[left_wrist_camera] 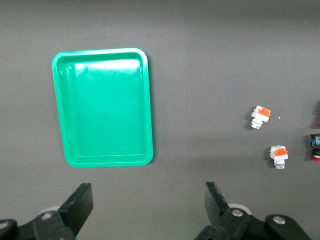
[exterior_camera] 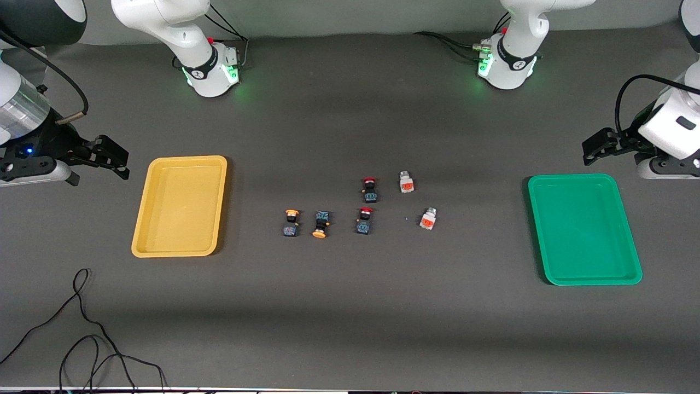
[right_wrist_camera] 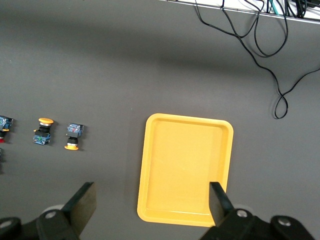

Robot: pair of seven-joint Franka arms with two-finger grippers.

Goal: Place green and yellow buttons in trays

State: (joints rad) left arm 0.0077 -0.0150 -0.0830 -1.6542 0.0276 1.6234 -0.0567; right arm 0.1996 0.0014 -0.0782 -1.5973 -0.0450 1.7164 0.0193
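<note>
Two dark buttons with orange-yellow caps [exterior_camera: 291,223] [exterior_camera: 321,224] lie mid-table, also in the right wrist view [right_wrist_camera: 43,131] [right_wrist_camera: 73,136]. Two whitish-grey buttons with orange-red patches [exterior_camera: 406,182] [exterior_camera: 428,219] lie toward the left arm's end, also in the left wrist view [left_wrist_camera: 261,116] [left_wrist_camera: 278,155]. The yellow tray [exterior_camera: 180,160] [right_wrist_camera: 185,167] and the green tray [exterior_camera: 584,178] [left_wrist_camera: 102,107] hold nothing. My right gripper [exterior_camera: 121,164] [right_wrist_camera: 150,192] hangs open beside the yellow tray. My left gripper [exterior_camera: 589,152] [left_wrist_camera: 148,192] hangs open beside the green tray.
Two dark buttons with red caps [exterior_camera: 370,189] [exterior_camera: 365,220] lie between the yellow-capped pair and the whitish pair. Loose black cables [exterior_camera: 82,328] [right_wrist_camera: 260,40] trail over the table's front corner at the right arm's end.
</note>
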